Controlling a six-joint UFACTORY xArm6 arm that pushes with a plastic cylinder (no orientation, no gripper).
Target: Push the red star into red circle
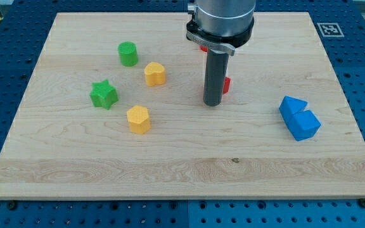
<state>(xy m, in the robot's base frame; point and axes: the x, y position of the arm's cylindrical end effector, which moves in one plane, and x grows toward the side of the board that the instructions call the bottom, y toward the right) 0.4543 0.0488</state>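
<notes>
Camera view, the only one on hand: my tip point(213, 103) rests on the wooden board point(182, 171), near its middle and toward the view's top. There is no hand to be wide or narrow here, only the straight dark rod, and it holds nothing.

Just to the view's right of my tip, touching the rod or very nearly so, a sliver of a red block point(226, 84) shows. Most of it is hidden behind the rod, so I cannot make out its shape. A second bit of red point(203, 46) peeks out beneath the arm's grey collar, up toward the view's top from my tip. Which of the two is the red star and which the red circle I cannot tell. My judgement is that the coming push turns on the line between them: the lower red piece sits to the right of and slightly above my tip, the other lies almost straight up the view from it, so the tip probably needs to get under the near piece before driving it upward.

Away from my tip to the view's left sit a yellow block point(154, 73), another yellow block point(138, 118), a green cylinder point(128, 53) and a green star point(104, 94), all well apart from the rod. Off to the right lie two blue blocks point(298, 118), touching each other. Round the board runs a blue perforated table point(5, 76).
</notes>
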